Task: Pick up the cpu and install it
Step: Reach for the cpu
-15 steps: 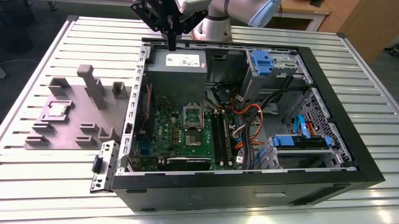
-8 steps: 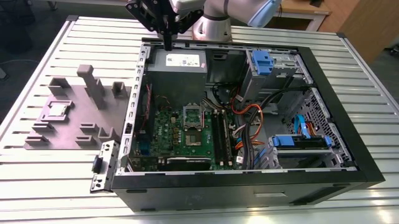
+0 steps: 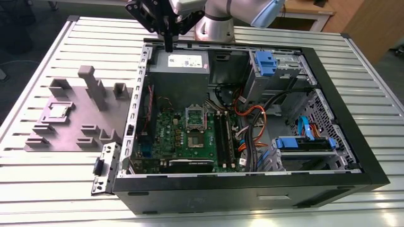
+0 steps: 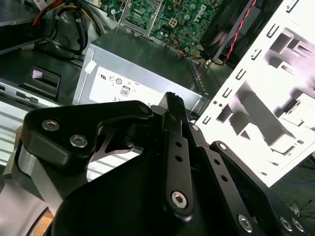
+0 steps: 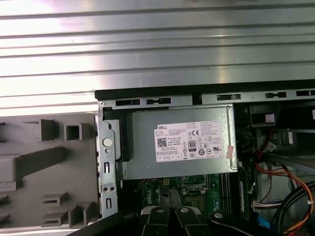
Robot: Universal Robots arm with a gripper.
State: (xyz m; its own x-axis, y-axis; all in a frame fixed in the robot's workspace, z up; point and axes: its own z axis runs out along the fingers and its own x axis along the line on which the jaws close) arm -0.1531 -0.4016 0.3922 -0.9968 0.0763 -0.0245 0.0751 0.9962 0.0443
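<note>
**Jaw state.** The gripper (image 3: pixel 169 47) has its jaws together, with nothing between them.

**Position.** The jaws hang over the power supply (image 3: pixel 180 71), just inside the wall of the case (image 3: pixel 252 187). The cpu (image 3: pixel 58 111) sits in a recess of the grey fixture (image 3: pixel 82 137). It is outside the case, well apart from the jaws and lower, toward the exterior view's left. The socket (image 3: pixel 194 116) lies past the power supply from the jaws.

**Step in hand (judged).** Approach for pickup.
- Clear the case wall and the fixture's tall posts (image 3: pixel 94 90).
- Centre the jaws over the chip.
- Part the jaws wider than the chip before descent.
- Grip opposite edges squarely and keep the chip level.
</note>
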